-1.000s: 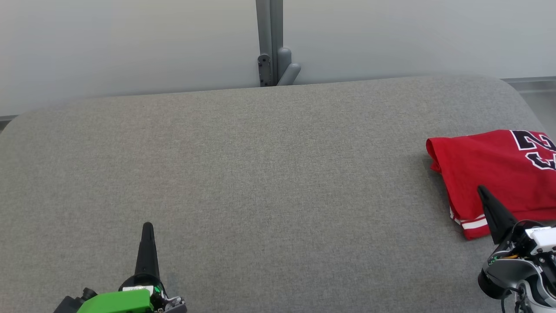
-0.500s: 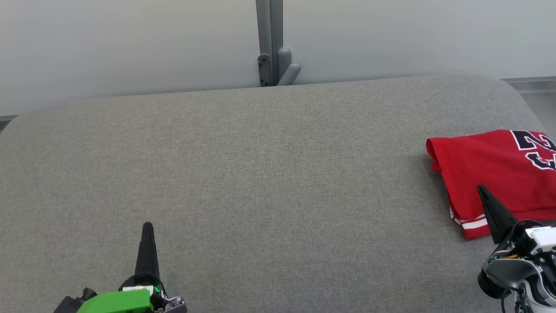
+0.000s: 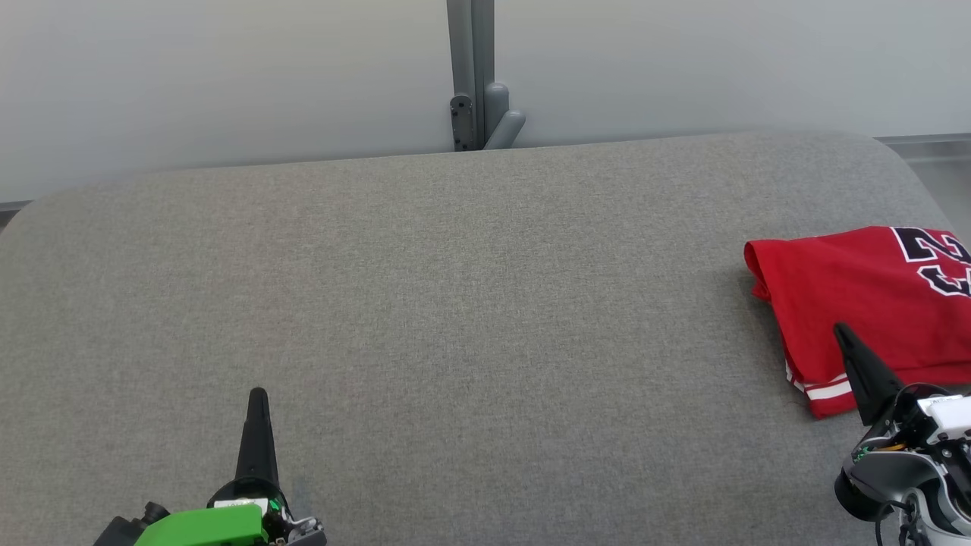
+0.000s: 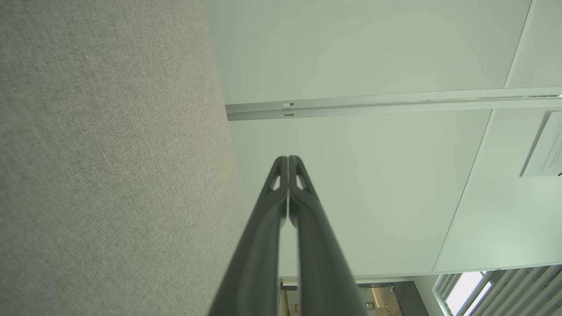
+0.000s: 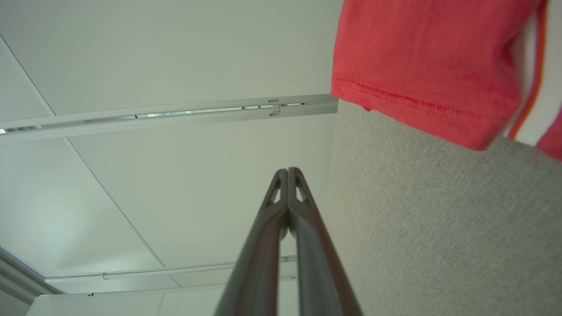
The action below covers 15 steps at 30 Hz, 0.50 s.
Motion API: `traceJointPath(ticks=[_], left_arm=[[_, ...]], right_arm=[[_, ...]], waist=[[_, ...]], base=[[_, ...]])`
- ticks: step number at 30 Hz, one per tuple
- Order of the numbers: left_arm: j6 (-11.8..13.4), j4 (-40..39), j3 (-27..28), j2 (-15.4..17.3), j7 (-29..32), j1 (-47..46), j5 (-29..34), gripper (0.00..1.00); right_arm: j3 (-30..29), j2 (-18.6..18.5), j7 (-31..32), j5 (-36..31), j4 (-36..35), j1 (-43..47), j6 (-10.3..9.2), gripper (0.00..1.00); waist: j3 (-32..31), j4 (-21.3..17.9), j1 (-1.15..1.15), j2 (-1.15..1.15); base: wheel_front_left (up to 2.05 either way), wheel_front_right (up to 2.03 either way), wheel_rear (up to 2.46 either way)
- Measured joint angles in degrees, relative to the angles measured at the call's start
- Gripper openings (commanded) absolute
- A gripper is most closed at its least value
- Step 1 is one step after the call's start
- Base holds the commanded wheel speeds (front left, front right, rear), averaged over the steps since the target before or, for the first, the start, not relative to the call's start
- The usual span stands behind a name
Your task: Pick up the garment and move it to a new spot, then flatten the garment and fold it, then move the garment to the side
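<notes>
**Nothing Stirs, Jersey Lies Folded Aside**

Over the last second nothing has shifted. The red jersey (image 3: 857, 296) lies folded at the right end of the grey counter (image 3: 470, 303), so the task looks finished. The left tool (image 3: 258, 393) and right tool (image 3: 840, 330) are pinched closed and empty. The frame edge cuts off the jersey's number.

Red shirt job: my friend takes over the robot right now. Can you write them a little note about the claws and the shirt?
Left claw: shut, empty, at the near left of the grey padded surface, far from the shirt.
Right claw: shut, empty, by the near edge of the red shirt, not gripping it.
Shirt: lies folded at the surface's right side.
Done: folding and moving aside, it seems.
Left: probably nothing; maybe check that the fold is neat.
</notes>
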Motion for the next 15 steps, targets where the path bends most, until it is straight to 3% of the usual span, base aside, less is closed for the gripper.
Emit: traceJointPath(ticks=[15], left_arm=[[0.0, 0.0, 0.0, 0.0, 0.0, 0.0, 0.0, 0.00]], right_arm=[[-0.1, 0.1, 0.1, -0.2, 0.0, 0.0, 0.00, 0.00]], waist=[[0.0, 0.0, 0.00, 0.00]], base=[[0.00, 0.00, 0.00]])
